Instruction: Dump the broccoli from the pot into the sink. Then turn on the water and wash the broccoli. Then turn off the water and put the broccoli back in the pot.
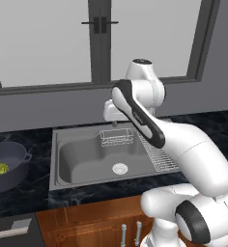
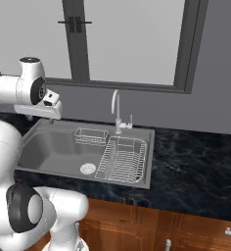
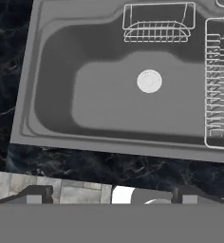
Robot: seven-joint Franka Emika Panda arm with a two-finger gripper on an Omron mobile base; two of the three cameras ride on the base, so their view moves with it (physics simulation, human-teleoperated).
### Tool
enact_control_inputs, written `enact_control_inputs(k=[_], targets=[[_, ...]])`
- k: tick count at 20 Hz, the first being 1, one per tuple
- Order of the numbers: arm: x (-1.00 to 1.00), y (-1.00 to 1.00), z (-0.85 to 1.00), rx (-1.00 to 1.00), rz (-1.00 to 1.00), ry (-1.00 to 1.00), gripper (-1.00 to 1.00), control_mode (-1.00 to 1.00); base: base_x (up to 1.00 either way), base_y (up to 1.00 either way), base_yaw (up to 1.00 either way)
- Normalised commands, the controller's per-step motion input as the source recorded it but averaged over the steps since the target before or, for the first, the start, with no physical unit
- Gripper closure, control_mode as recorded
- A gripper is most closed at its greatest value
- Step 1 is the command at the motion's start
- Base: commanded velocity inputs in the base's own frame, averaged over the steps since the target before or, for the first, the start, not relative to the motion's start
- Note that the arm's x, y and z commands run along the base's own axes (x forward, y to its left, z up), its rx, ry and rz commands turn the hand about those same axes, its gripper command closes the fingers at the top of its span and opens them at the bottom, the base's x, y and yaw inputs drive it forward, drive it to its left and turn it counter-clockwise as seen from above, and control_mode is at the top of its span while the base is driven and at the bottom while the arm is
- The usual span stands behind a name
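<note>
Left base view sets the sink (image 1: 67, 159) in the middle of the dark marbled countertop (image 1: 38, 140): a big grey steel basin, dry, with a round white-rimmed drain (image 1: 120, 168), a small wire basket (image 1: 116, 137) at its back wall and a wire rack (image 1: 157, 157) along its right side. A thin chrome gooseneck faucet (image 2: 116, 110) rises behind it, with no stream running. The pot (image 1: 12, 179) sits on the counter to the left of the sink, near its rim but apart from it, upright, partly cut by the picture's edge; it is wide, round and dark blue-grey, with a small loop handle (image 1: 27, 157) facing the basin. It looks rigid and fairly heavy, with smooth walls likely to slip, so that loop or the rim seems the best hold for tipping. The gripper (image 3: 111, 195) hangs over the sink's near edge with its jaws spread wide and nothing between them. The broccoli (image 1: 1, 168) lies inside the pot, a tiny yellow-green lumpy floret, probably light and crumbly, best pinched gently across its body.
</note>
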Motion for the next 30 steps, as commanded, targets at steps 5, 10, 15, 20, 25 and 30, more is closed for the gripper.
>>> enact_control_inputs(k=[5, 10, 15, 20, 25, 30], targets=[[-0.05, 0.65, -0.03, 0.00, -0.01, 0.05, -1.00, -1.00, 0.00, 0.00, 0.00], [0.00, 0.74, -0.15, -0.03, -0.01, 0.11, -1.00, -1.00, 0.00, 0.00, 0.00], [0.00, 0.69, -0.20, -0.01, -0.01, 0.14, -1.00, -1.00, 0.00, 0.00, 0.00], [0.00, 0.63, -0.14, 0.00, -0.01, 0.12, -1.00, -1.00, 0.00, 0.00, 0.00], [0.00, 0.75, -0.09, -0.03, -0.03, 0.11, -1.00, -1.00, 0.00, 0.00, 0.00], [0.00, 0.64, 0.00, -0.02, -0.08, 0.04, -1.00, -1.00, 0.00, 0.00, 0.00]])
